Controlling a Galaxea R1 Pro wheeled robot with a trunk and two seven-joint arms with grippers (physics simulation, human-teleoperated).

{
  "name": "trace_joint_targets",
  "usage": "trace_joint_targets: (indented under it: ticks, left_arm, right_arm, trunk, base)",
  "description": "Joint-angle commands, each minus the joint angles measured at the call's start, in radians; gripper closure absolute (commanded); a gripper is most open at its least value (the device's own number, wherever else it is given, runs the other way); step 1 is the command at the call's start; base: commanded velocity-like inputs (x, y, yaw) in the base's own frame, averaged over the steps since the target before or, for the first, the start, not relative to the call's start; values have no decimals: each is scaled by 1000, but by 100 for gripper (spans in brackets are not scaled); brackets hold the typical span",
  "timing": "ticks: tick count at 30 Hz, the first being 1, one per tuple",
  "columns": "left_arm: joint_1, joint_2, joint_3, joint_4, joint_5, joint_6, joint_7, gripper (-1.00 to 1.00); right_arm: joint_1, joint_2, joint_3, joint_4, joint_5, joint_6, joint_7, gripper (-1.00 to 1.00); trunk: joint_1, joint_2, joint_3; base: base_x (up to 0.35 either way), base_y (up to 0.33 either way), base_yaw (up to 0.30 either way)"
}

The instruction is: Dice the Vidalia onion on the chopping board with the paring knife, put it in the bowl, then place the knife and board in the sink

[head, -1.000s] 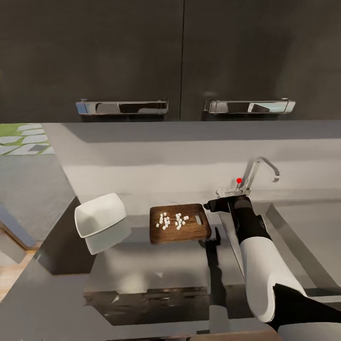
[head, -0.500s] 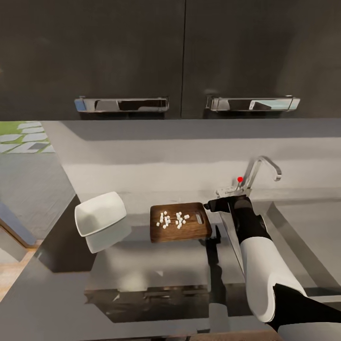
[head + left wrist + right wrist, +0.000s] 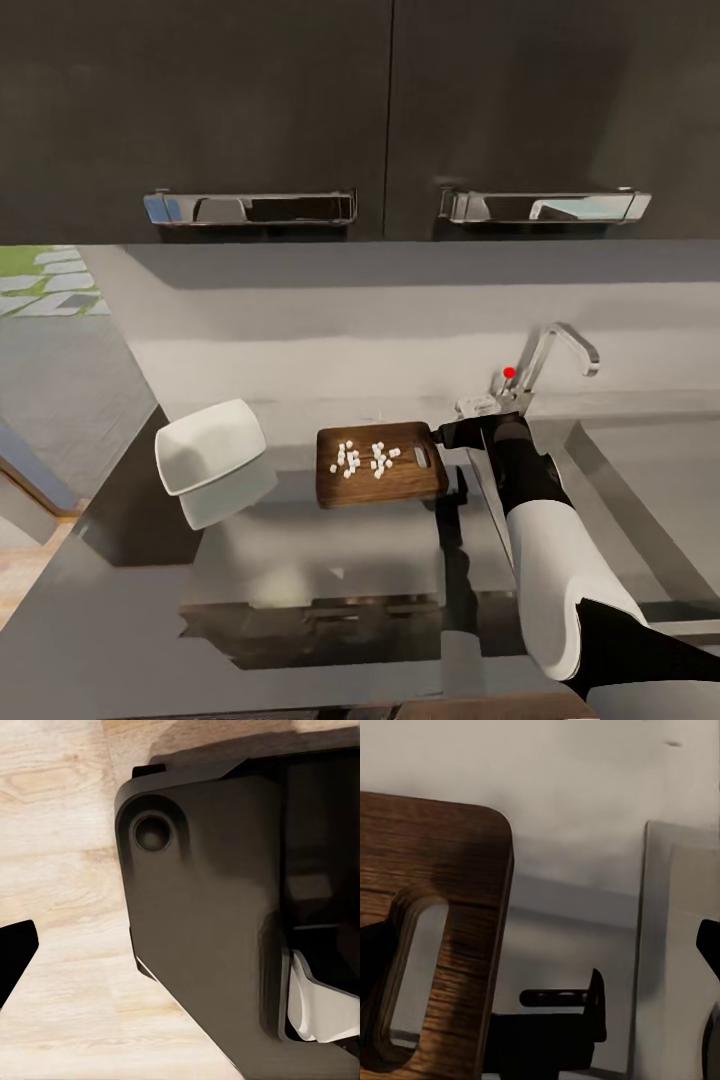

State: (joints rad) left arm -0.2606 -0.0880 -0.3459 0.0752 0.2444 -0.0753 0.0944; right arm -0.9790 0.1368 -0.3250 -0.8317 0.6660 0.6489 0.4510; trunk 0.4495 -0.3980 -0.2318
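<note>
The dark wooden chopping board (image 3: 380, 466) lies on the grey countertop (image 3: 300, 560), with small white cubes of diced Vidalia onion (image 3: 362, 459) scattered on it. My right gripper (image 3: 438, 434) is at the board's far right corner, by its handle slot (image 3: 405, 975). It stands open, with one dark fingertip (image 3: 709, 939) apart from the board's end (image 3: 457, 870). The white bowl (image 3: 209, 453) sits left of the board. The sink (image 3: 640, 470) with its chrome tap (image 3: 548, 362) lies to the right. The paring knife is out of view. My left gripper's fingertip (image 3: 15, 952) hangs over the wooden floor, open.
Dark wall cabinets with chrome handles (image 3: 250, 208) hang above the counter. The counter's left end (image 3: 120, 480) drops off to the floor. My own dark base (image 3: 210, 930) takes up most of the left wrist view.
The whole head view has shifted a little, so the camera moved. The right arm, the board and the bowl keep their places.
</note>
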Motion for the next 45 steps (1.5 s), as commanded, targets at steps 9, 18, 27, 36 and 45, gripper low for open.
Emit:
trace_joint_targets:
  ticks: [9,18,27,36,45]
  left_arm:
    - [-2,-1,-8,5,9,-8,1,-100]
    - [-2,-1,-8,5,9,-8,1,-100]
    - [-2,-1,-8,5,9,-8,1,-100]
    - [-2,-1,-8,5,9,-8,1,-100]
    - [-2,-1,-8,5,9,-8,1,-100]
  right_arm:
    - [-1,2,-5,0,10,0,9,-100]
    - [-1,3,-5,0,10,0,9,-100]
    - [-1,1,-5,0,10,0,8,-100]
    - [-1,1,-5,0,10,0,11,-100]
    - [-1,1,-5,0,10,0,10,-100]
  trunk:
    - [1,-2,-16]
    - [1,-2,-31]
    - [1,-2,-34]
    - [1,-2,-29]
    - [1,-2,-33]
  base:
    - [0,0,20]
    - [0,0,99]
    - [0,0,37]
    - [0,0,-97]
    - [0,0,-4]
